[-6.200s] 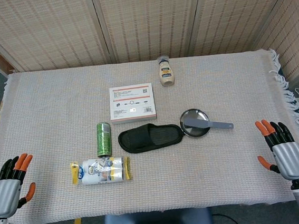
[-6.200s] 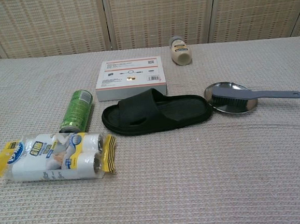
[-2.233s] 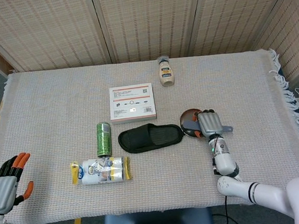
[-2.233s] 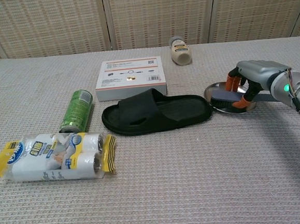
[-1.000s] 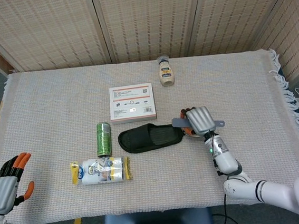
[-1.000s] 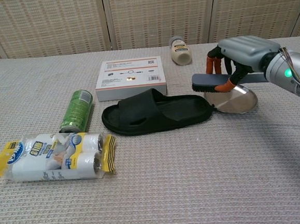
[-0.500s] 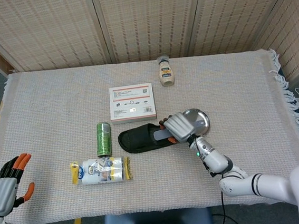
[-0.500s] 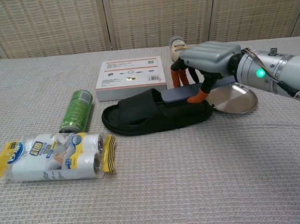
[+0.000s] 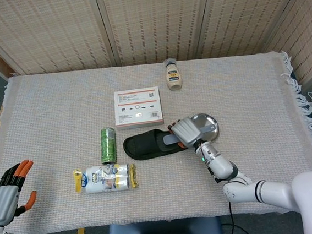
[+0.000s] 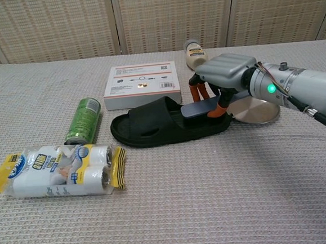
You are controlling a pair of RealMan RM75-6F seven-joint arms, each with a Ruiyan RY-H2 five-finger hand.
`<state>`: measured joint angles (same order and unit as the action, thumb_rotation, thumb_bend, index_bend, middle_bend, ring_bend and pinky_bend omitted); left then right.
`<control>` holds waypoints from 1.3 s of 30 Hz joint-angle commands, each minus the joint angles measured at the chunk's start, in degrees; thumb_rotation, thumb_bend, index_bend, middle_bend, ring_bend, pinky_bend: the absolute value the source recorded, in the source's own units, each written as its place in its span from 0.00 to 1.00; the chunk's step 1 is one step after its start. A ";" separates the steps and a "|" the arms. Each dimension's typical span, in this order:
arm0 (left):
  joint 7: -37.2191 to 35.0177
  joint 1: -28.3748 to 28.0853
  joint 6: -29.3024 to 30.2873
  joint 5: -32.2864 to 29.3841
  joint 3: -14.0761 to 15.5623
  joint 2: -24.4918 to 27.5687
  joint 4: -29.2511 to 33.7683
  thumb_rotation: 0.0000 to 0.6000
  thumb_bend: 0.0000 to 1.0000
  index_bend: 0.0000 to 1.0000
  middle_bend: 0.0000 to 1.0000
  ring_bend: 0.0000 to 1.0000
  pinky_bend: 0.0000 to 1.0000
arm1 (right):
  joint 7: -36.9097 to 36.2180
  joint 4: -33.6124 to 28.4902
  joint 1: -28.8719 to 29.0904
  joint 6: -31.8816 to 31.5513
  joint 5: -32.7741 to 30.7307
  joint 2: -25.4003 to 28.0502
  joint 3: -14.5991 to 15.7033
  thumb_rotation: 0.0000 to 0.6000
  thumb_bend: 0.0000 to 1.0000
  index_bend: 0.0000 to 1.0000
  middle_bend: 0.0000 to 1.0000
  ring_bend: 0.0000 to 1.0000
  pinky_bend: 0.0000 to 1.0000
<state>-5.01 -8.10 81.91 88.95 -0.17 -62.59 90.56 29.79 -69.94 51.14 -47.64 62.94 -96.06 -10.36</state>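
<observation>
My right hand (image 9: 186, 130) (image 10: 224, 72) hovers over the heel end of a black slipper (image 9: 147, 145) (image 10: 152, 128) in the middle of the table. It grips a grey-blue brush (image 9: 167, 140) (image 10: 198, 109), whose head lies low over the slipper's footbed. Just right of the hand sits a round steel dish (image 9: 208, 123) (image 10: 259, 112) with nothing in it. My left hand (image 9: 6, 195) rests off the table's front left corner, holding nothing, fingers apart; the chest view does not show it.
A white flat box (image 9: 138, 107) (image 10: 143, 85) lies behind the slipper. A green can (image 9: 108, 144) (image 10: 84, 120) lies on its side to the left, a pack of white rolls (image 9: 105, 178) (image 10: 59, 171) in front of it. A cream bottle (image 9: 173, 74) (image 10: 195, 55) lies at the back.
My right hand came in from the right edge, lifted the brush out of the steel dish and carried it left over the slipper. In the last half second it dropped lower.
</observation>
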 commanded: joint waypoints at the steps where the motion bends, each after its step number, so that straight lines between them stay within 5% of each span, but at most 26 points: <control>1: -0.07 0.02 0.00 -0.05 0.01 0.00 -0.04 1.00 0.46 0.00 0.00 0.00 0.09 | 0.83 0.33 0.66 0.27 -0.30 -0.83 0.02 1.00 0.41 0.87 0.72 0.58 0.85; 14: -0.71 0.19 0.44 0.49 0.26 0.22 -0.03 1.00 0.46 0.00 0.00 0.00 0.09 | 1.17 3.09 3.00 -0.34 -1.02 -6.57 -1.18 1.00 0.41 0.87 0.72 0.58 0.85; 30: 0.06 -0.05 0.07 0.50 0.25 0.01 0.18 1.00 0.46 0.00 0.00 0.00 0.10 | 3.94 0.85 1.07 -0.51 -2.21 -0.91 1.02 1.00 0.41 0.87 0.72 0.58 0.85; 39: -0.27 -0.16 0.02 0.47 0.16 0.14 0.20 1.00 0.46 0.00 0.00 0.00 0.10 | 4.74 1.71 2.98 -0.03 -2.70 -4.68 0.30 1.00 0.41 0.88 0.72 0.58 0.85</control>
<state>-5.27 -8.27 81.92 89.42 -0.01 -62.46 90.76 34.60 -68.73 53.69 -47.40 60.19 -99.80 -9.71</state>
